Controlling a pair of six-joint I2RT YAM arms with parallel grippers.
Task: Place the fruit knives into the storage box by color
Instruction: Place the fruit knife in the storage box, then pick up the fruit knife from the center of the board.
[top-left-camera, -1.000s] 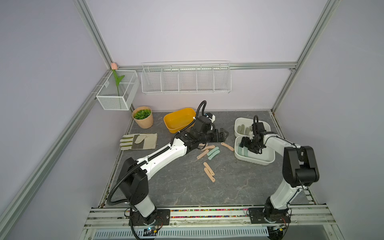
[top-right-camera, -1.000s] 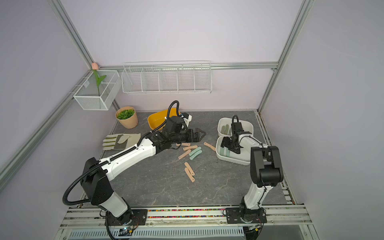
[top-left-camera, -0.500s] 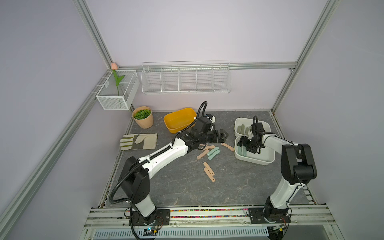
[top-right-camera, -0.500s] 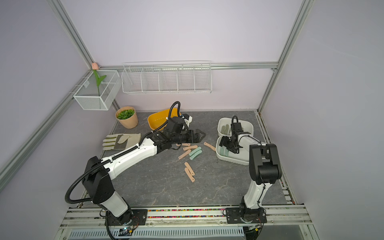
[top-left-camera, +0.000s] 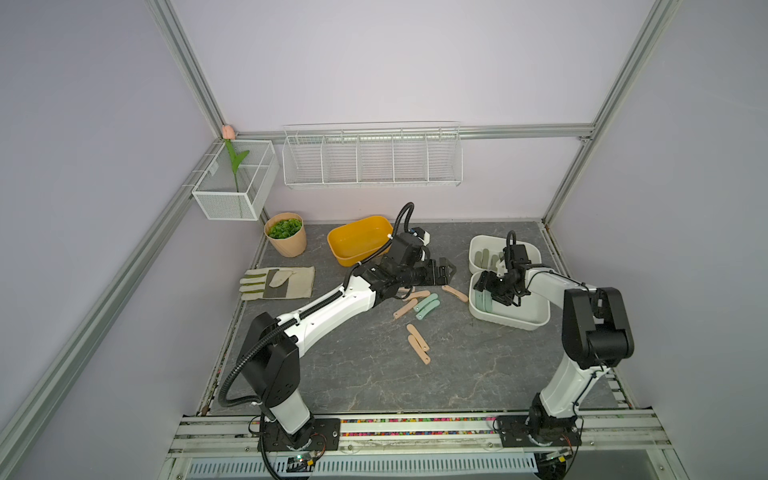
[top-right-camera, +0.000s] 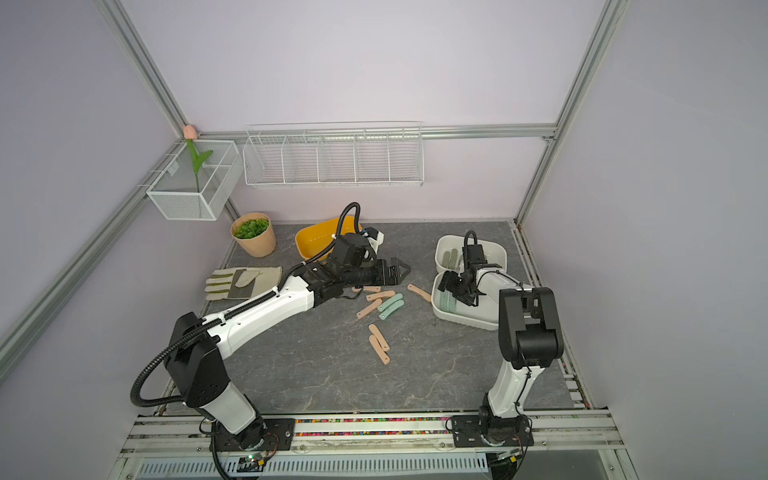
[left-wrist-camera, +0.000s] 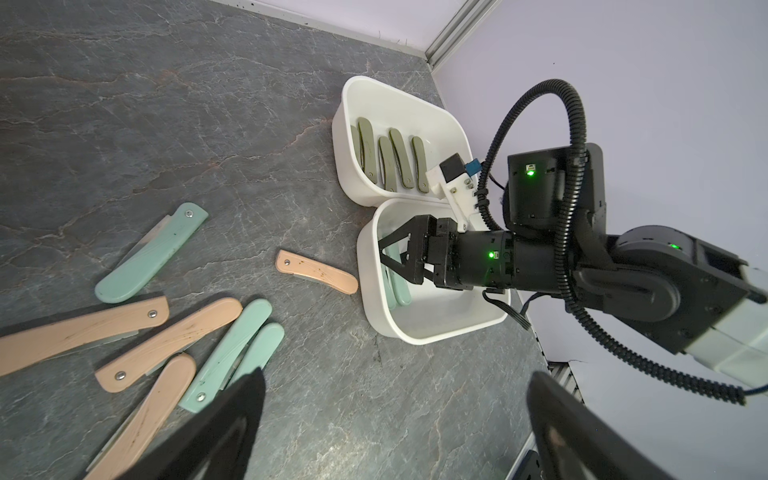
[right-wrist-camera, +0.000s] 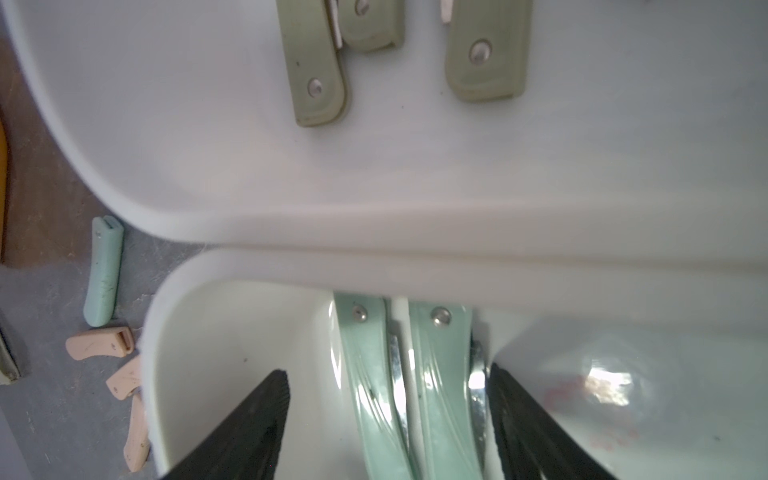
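On the right of centre in both top views, inside the lower white storage box (top-left-camera: 512, 324): right gripper (right-wrist-camera: 386, 374), jaws parted and lowered into the box. It straddles two mint fruit knives (right-wrist-camera: 442, 374) that lie side by side with their riveted ends at the box's end wall. One finger (right-wrist-camera: 249, 415) stands clear of them and the other sits just beside the outer knife's blade, so neither knife is clamped. Upper white storage box (top-left-camera: 478, 243), rim to rim with the lower one: several olive fruit knives (left-wrist-camera: 392, 162) laid in a row. Centre of frame: left gripper (top-left-camera: 451, 269), jaws spread fully, empty, held over the grey table (top-left-camera: 374, 382) and pointing toward the boxes. Just below its tips: lone pink fruit knife (top-left-camera: 455, 293), flat on the table, near the lower box's wall but apart from it. Left of that: loose cluster of pink knives (top-left-camera: 405, 308) and a mint pair (top-left-camera: 428, 302), some touching, plus a single mint knife (left-wrist-camera: 153, 251) seen from the left wrist. Lower centre: two more pink knives (top-left-camera: 417, 343), close together. Upper centre: yellow tub (top-left-camera: 357, 245). Left: potted plant (top-left-camera: 286, 239) and work glove (top-left-camera: 278, 282). Rear wall: wire rack (top-left-camera: 372, 160). Upper left: mesh basket (top-left-camera: 232, 195) with a tulip.
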